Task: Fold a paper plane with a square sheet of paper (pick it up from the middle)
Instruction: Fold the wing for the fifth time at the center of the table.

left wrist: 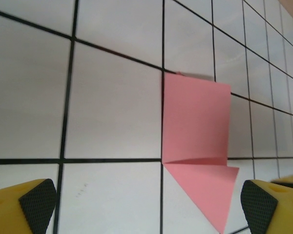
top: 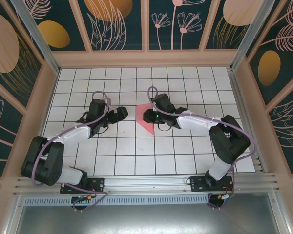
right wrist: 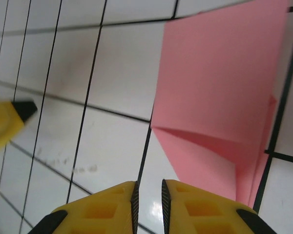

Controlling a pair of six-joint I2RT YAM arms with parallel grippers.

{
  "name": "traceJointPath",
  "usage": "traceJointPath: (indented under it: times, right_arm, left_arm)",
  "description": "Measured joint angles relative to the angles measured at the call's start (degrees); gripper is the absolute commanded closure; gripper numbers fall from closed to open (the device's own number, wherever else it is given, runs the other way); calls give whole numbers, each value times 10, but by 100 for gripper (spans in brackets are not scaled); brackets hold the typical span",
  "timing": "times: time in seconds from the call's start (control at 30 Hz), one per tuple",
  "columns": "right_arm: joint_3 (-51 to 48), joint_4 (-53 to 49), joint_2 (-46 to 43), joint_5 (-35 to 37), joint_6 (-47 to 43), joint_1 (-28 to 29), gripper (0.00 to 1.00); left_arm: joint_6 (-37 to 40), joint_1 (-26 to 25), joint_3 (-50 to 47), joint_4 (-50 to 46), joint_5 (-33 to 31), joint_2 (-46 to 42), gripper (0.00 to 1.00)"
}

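Note:
The square sheet of paper [top: 141, 111] lies flat on the white tiled table [top: 185, 146], folded into a pink strip with a diagonal flap at its near end. In the left wrist view the paper [left wrist: 195, 122] lies ahead and to the right of my left gripper [left wrist: 145, 202], whose yellow fingers [left wrist: 36, 200] stand wide open and clear of it. My right gripper [right wrist: 149, 195] hovers above the middle of the paper. Its jaws stand a narrow gap apart with nothing between them.
Peach-framed patterned walls [top: 53, 58] close in the table on three sides. An aluminium rail [top: 146, 183] runs along the near edge by the arm bases. The left gripper's fingertip [right wrist: 10, 119] shows at the left of the right wrist view.

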Motion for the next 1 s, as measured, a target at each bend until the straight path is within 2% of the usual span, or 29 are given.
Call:
traceJointPath:
  times: [0.13, 0.33, 0.67, 0.9, 1.0]
  right_arm:
    - [-1, 11, 24, 30, 75, 4, 79]
    - [-1, 14, 80, 36, 122, -3, 80]
    - [-10, 49, 104, 8, 139, -31, 82]
    - [-87, 156, 88, -67, 141, -68, 82]
    - [-120, 196, 78, -97, 147, -84, 82]
  left_arm:
    - [-34, 0, -23, 48, 46, 12, 2]
    - [-77, 0, -37, 107, 99, 43, 6]
    - [-107, -16, -2, 126, 143, 116, 29]
    - [-111, -40, 40, 125, 148, 154, 46]
    - [-113, -47, 51, 123, 148, 167, 49]
